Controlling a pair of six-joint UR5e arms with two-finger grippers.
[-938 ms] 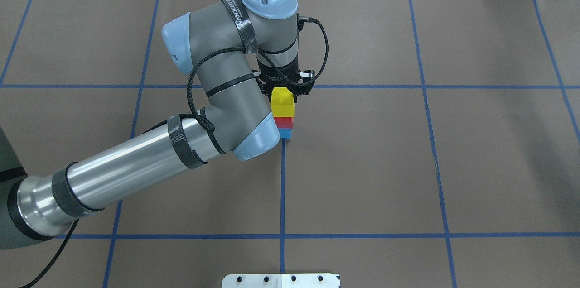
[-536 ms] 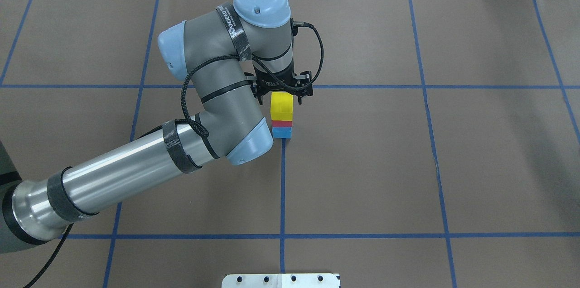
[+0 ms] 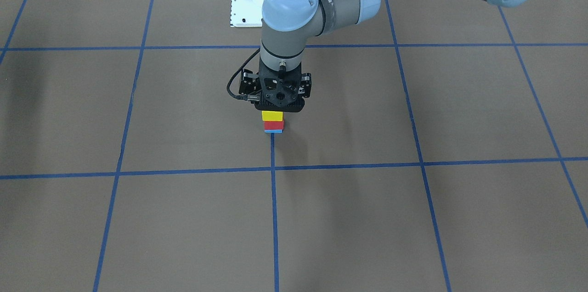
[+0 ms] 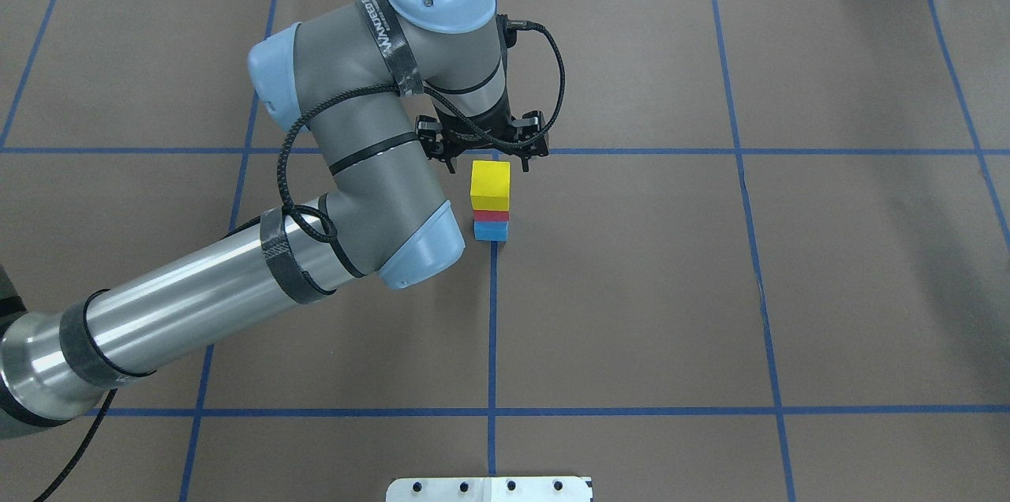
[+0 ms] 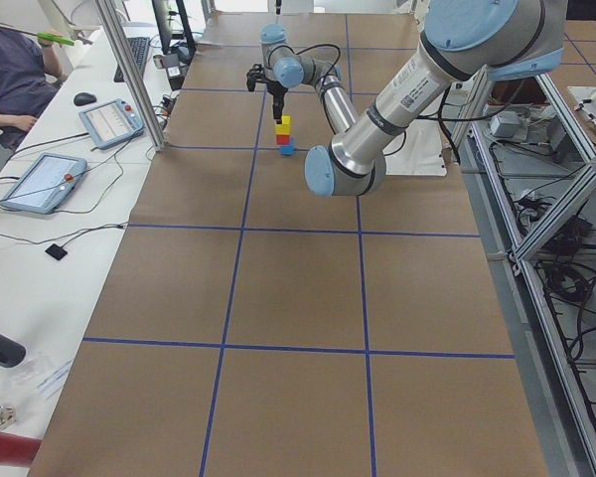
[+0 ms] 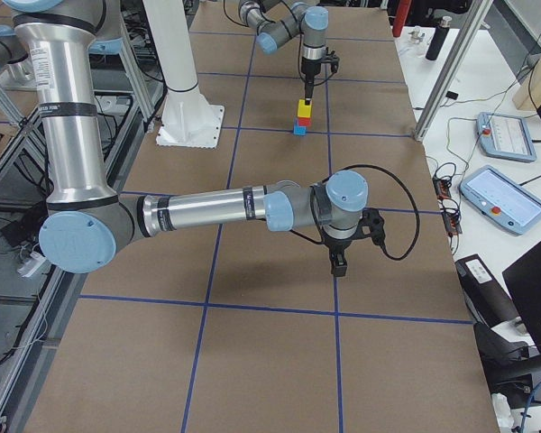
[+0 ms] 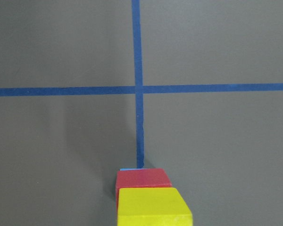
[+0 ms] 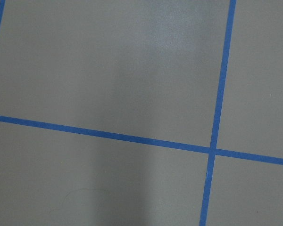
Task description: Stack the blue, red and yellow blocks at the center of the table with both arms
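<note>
I list, left to right: left gripper (image 4: 486,158), jaws spread wide, hanging just above the stack; yellow block (image 4: 490,180) on red block (image 4: 491,215) on blue block (image 4: 491,230), at table (image 4: 710,289) centre; right gripper (image 6: 338,262), jaw state not discernible.

Brown-covered table (image 4: 852,289) here, blue tape lines (image 4: 491,328) marking a grid across it. Over on the side, a white desk (image 5: 20,288) holds 2 tablets (image 5: 42,182) (a mouse (image 5: 84,98) near them), and an aluminium post (image 5: 129,70) rises at its edge.
</note>
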